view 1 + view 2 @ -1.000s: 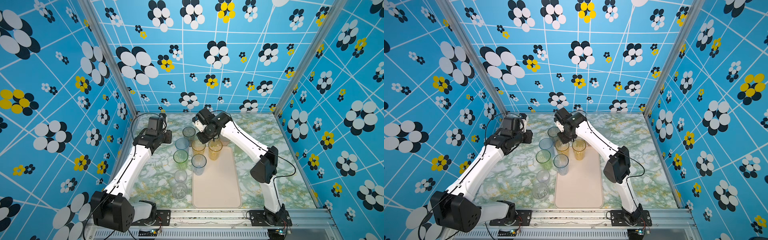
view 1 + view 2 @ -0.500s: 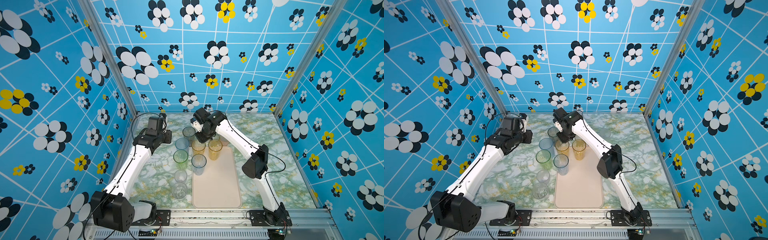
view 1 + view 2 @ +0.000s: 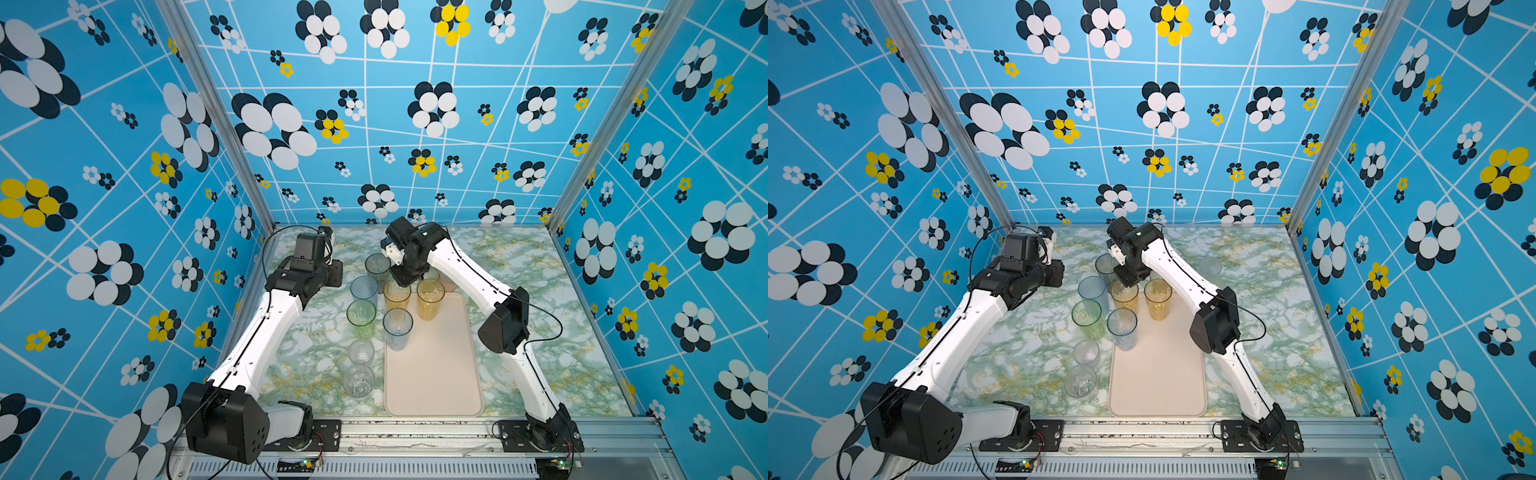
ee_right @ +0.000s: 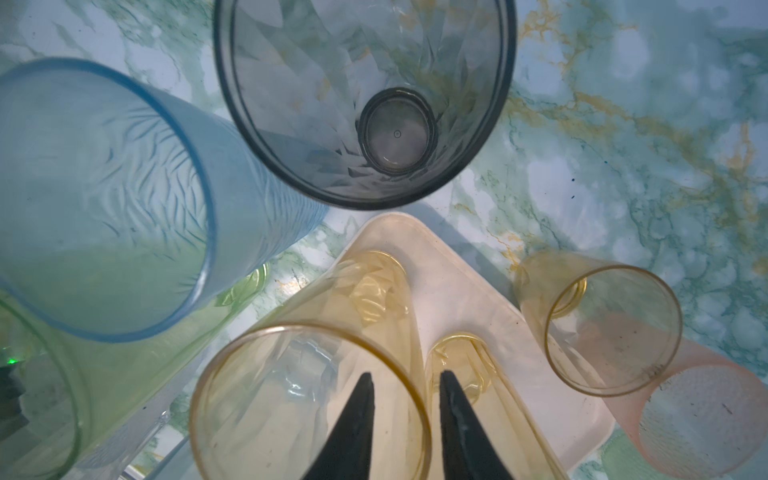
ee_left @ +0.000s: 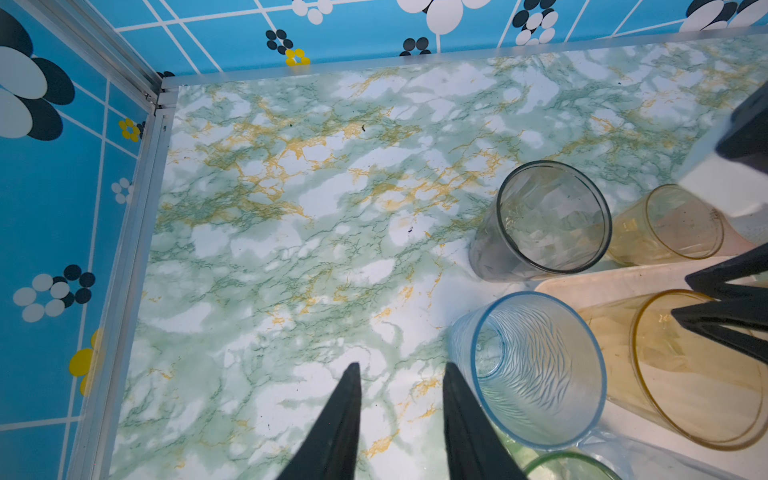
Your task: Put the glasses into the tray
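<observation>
1. The tray [image 3: 436, 374] is laid flat on the table [image 3: 540, 332] at the front centre, between the two arm bases. Its long sides run from front to back.
2. Three glasses are stood upright on the tray. The left amber tumbler [image 3: 397, 293] is set in the far left corner, and the right amber tumbler [image 3: 430, 296] is placed just beside it at the far end. The pale tumbler [image 3: 397, 328] is placed at the left edge, a little nearer the front.
3. Five glasses are lined up on the table just left of the tray, all upright. From far to near they are the grey tumbler [image 3: 377, 264], blue tumbler [image 3: 363, 286], green tumbler [image 3: 360, 313], short clear glass [image 3: 360, 352] and clear tumbler [image 3: 358, 380].
4. The short amber glass [image 4: 611, 328] and pink glass [image 4: 702, 415] are stood close together on the table, just past the tray's far end. In both top views they are largely hidden by the right arm [image 3: 469, 274].
5. The right gripper [image 4: 406, 376] is pointed down at the left amber tumbler. Its jaws are parted by a narrow gap and set astride the rim, with one finger seen over the mouth and the other outside it. The wall is not pinched and nothing is held. Whether the fingers dip below the rim cannot be told.
6. The left gripper [image 5: 402, 368] is pointed down over bare table, just beside the blue tumbler. Its jaws are parted by a narrow gap, and nothing is seen between them.
</observation>
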Motion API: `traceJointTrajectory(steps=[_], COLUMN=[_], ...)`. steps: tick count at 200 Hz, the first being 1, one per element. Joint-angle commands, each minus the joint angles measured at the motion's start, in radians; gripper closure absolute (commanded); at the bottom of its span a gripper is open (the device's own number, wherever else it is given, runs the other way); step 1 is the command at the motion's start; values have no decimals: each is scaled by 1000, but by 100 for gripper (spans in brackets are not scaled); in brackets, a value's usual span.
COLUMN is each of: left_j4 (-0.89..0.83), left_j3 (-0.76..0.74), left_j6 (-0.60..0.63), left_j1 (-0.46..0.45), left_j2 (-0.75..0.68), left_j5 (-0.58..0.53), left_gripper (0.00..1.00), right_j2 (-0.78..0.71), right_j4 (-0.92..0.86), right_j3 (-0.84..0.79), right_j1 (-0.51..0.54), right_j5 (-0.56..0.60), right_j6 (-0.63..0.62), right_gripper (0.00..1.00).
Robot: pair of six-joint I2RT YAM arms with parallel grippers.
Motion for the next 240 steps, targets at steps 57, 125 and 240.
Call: traceJointTrajectory(steps=[57, 125, 240], left_j4=[-12, -25, -90], left_j3=[18, 29, 81], left_j6=[15, 18, 20], left_j1=[15, 15, 5], left_j2=[12, 26, 48], left_j5=[-14, -21, -60], left_gripper=[65, 65, 66], right_j2=[27, 38, -23], right_j4=[-18, -11, 151], right_j3=[32, 28, -114], right_j1=[-8, -7, -39], right_j5=[-7, 11, 20], right_j6=[-37, -57, -42], right_gripper=[85, 94, 96])
